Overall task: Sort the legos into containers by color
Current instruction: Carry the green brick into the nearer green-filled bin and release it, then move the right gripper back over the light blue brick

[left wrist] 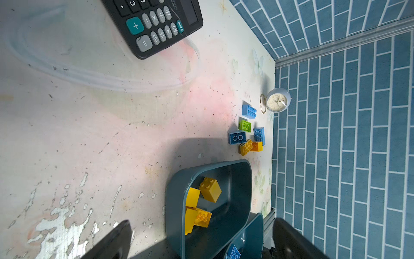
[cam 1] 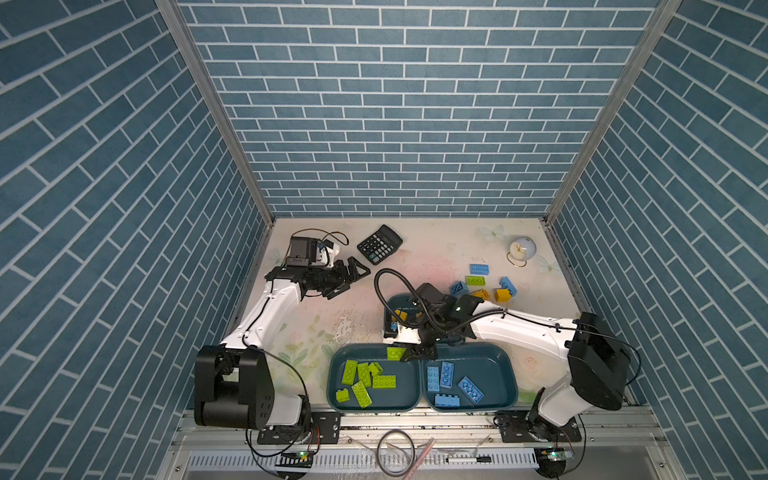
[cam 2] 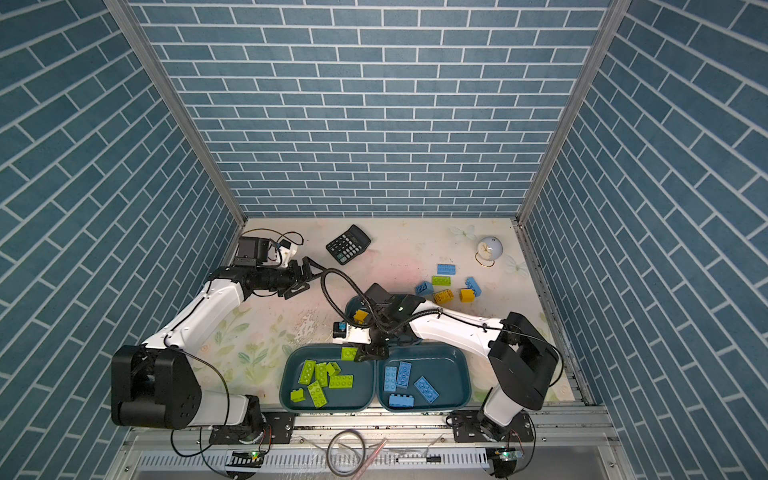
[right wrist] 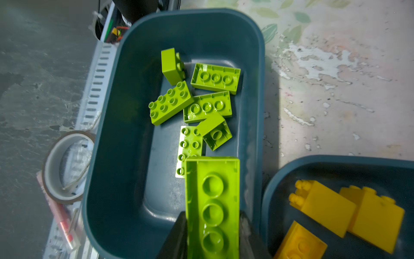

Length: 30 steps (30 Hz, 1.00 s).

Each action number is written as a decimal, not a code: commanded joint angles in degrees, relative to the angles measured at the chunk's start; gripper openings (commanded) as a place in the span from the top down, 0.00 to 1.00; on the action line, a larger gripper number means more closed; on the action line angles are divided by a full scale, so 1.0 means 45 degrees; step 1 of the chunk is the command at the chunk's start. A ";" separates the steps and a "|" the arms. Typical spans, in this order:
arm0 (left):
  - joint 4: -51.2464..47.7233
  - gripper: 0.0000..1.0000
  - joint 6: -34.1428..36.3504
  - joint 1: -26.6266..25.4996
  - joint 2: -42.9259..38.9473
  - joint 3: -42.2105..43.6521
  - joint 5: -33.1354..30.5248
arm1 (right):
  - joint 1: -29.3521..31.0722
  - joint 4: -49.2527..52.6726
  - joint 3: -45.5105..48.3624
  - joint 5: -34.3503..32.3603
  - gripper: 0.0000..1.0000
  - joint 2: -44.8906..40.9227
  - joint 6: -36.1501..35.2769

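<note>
The right fingers [right wrist: 173, 238] are pinching a lime green oblong brick [right wrist: 212, 190] above the green-brick tray [right wrist: 105, 139], apparently readying release there; the left fingers [left wrist: 112, 244] are hanging spread, idle.

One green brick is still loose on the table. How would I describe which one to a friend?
Find the small round clock by the back right corner. Just in front of it lies a loose cluster of bricks. The green brick is the only lime one there, among blue and yellow neighbours.

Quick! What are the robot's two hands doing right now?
Left gripper: open, holding nothing.
Right gripper: shut on a lime green brick, over the teal tray.
</note>
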State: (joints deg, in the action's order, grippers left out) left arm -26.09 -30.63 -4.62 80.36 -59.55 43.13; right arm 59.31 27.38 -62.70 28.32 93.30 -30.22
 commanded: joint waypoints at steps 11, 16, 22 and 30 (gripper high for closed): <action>0.0309 0.00 -0.0302 0.0090 -0.0496 0.0167 -0.0001 | -0.1880 0.0657 -0.0535 0.0638 0.35 -0.1168 0.0973; 0.0387 0.00 -0.0302 0.0090 -0.0355 0.0167 0.0205 | -0.4806 0.1834 -0.0631 0.0569 0.35 -0.1866 -0.0114; 0.0426 0.00 -0.0246 0.0090 -0.0037 0.0031 0.0353 | -0.8032 0.3077 -0.1496 -0.0256 0.36 -0.0873 -0.2441; 0.0859 0.01 -0.0606 0.0090 0.0044 -0.0125 0.0356 | -1.0067 0.2702 -0.2573 -0.0122 0.36 0.1207 -0.4187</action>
State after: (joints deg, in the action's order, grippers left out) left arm -23.42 -33.19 -4.62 79.85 -59.11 44.03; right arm 15.11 37.54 -72.05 26.61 95.42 -41.78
